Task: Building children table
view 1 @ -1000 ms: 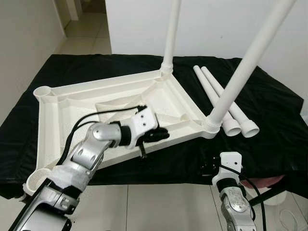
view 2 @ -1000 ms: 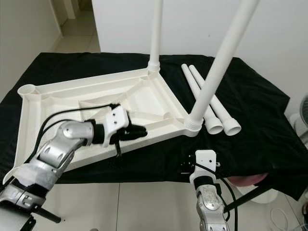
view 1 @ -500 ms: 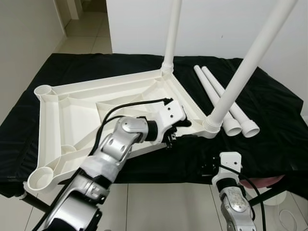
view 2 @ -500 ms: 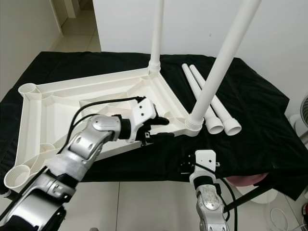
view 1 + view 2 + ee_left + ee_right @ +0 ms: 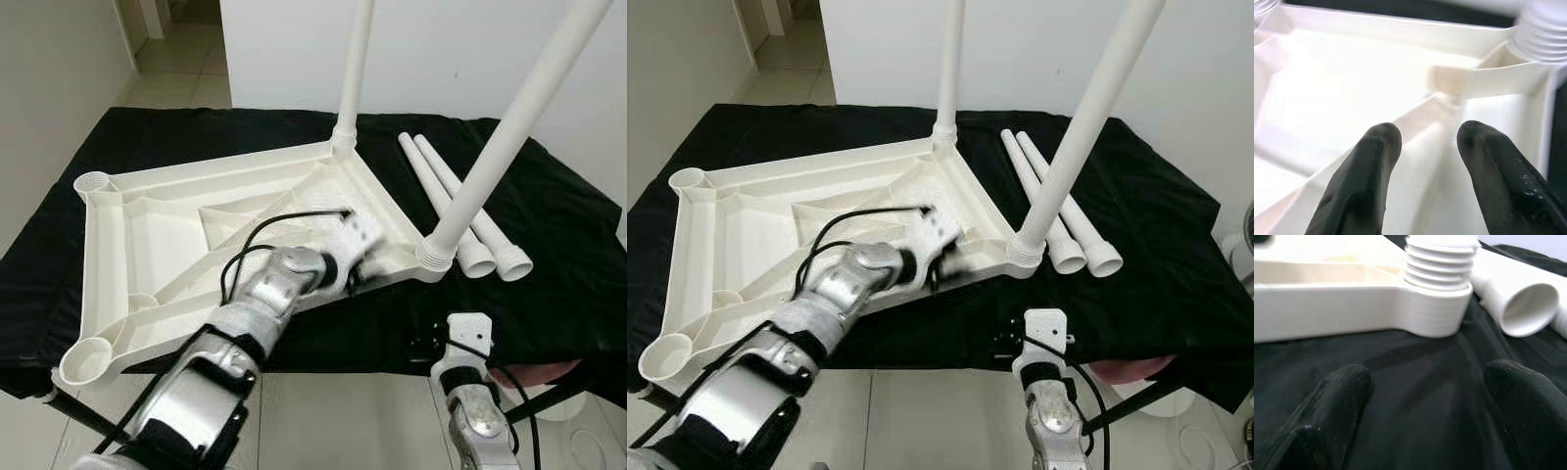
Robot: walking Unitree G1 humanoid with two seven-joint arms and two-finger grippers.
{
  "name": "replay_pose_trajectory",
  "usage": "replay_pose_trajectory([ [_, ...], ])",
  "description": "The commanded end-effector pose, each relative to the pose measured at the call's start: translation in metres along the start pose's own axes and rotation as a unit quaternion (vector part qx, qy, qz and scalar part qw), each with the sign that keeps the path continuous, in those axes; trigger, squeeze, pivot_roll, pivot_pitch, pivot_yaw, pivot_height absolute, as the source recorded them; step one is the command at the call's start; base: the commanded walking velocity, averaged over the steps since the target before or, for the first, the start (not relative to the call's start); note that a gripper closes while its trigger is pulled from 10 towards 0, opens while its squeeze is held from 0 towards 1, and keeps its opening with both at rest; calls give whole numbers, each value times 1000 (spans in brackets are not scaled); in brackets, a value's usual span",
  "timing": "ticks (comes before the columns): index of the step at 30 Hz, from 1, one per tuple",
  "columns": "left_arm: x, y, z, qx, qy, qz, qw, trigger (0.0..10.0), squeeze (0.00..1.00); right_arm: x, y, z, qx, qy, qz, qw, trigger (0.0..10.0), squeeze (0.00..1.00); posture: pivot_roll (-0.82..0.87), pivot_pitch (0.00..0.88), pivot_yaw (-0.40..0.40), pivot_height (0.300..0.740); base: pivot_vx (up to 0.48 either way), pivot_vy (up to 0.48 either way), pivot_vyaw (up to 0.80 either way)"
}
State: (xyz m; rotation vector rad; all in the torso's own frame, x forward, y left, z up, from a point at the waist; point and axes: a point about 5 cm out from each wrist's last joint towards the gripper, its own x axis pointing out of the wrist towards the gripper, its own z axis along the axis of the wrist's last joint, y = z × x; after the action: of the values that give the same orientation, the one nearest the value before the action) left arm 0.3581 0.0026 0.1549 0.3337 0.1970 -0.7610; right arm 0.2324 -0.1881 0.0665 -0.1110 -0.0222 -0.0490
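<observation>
The white plastic tabletop (image 5: 147, 211) lies upside down on the black cloth. One white leg (image 5: 351, 59) stands screwed into its far corner, and another leg (image 5: 509, 127) stands in the near right corner. Two loose legs (image 5: 460, 211) lie side by side to the right. My left gripper (image 5: 1425, 142) hovers open over the tabletop's underside near that right corner, its fingers on either side of a rib. My right gripper (image 5: 1427, 377) is open low at the table's front edge, over the cloth, facing the threaded corner socket (image 5: 1440, 264).
Two sockets stand open on the tabletop's left side, one far (image 5: 93, 182) and one near (image 5: 83, 357). The black cloth (image 5: 568, 245) drapes over the table edges. A white wall rises behind, and tiled floor runs off at the back left.
My left arm has swept to the right along the tabletop's near rim, from the middle to close by the near right corner. The right arm has stayed put.
</observation>
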Motion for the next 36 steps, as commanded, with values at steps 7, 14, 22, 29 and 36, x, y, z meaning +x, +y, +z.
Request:
replay_pose_trajectory([
  [7,5,4,3,2,1,22,1000,10000,0,-1,0,0,-1,-3,-6,1000,10000,0,-116,0,1,740,0,0,0],
  [14,3,-8,16,9,-57,-58,997,10000,0,0,0,0,-3,-3,-6,1000,10000,0,-115,0,3,740,0,0,0],
  [22,-7,-46,9,56,-99,-200,973,10000,0,2,1,-1,-3,0,-5,1000,10000,0,-99,0,-1,740,0,0,0],
  [29,4,-46,-1,45,-60,-168,983,10000,0,3,1,0,-3,-2,-6,1000,10000,0,-100,0,-1,740,0,0,0],
  [36,9,-39,-9,35,-23,-109,993,10000,0,3,1,0,-2,-2,-9,1000,10000,0,-105,0,1,740,0,0,0],
])
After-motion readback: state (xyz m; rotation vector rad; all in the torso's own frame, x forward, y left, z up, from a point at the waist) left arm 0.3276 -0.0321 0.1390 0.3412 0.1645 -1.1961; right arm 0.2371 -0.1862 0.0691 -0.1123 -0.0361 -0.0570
